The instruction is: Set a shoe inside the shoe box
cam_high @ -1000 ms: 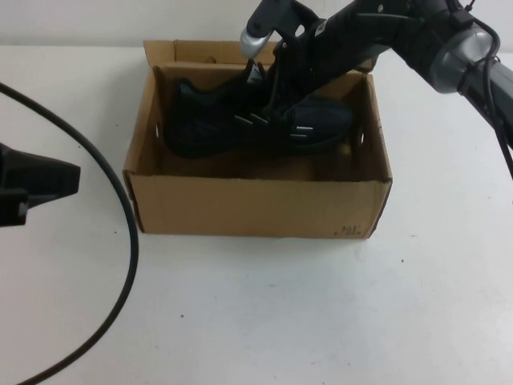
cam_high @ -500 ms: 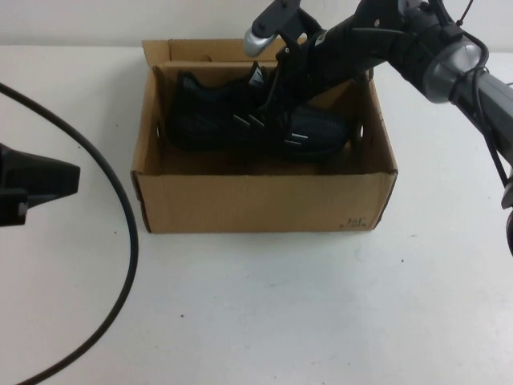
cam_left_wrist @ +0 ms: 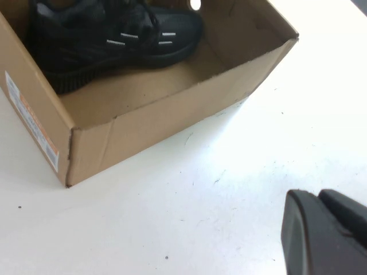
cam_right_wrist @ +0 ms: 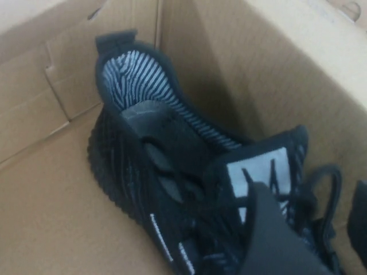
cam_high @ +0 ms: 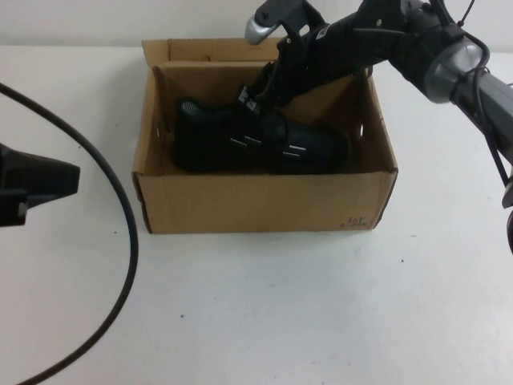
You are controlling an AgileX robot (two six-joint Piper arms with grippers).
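Note:
The black shoe (cam_high: 256,144) sits upright on its sole on the floor of the brown cardboard shoe box (cam_high: 256,210), toe toward the right. My right gripper (cam_high: 264,87) hangs inside the box just above the shoe's tongue and laces. In the right wrist view the shoe (cam_right_wrist: 149,160) shows its striped lining and white tongue label, and my right gripper (cam_right_wrist: 312,229) is open, with laces loose between its spread fingers. My left gripper (cam_high: 48,178) is shut and empty, over the table left of the box. The left wrist view shows the shoe (cam_left_wrist: 109,40) in the box (cam_left_wrist: 160,126).
A black cable (cam_high: 128,233) curves over the white table on the left. The box's back flap (cam_high: 200,50) stands up behind it. A label strip (cam_left_wrist: 31,123) is on one box end.
The shoe has dropped from a tilted, held position to the box floor and lies nearer the front wall. My right gripper has let it go and stays just above it. The left arm has not moved.

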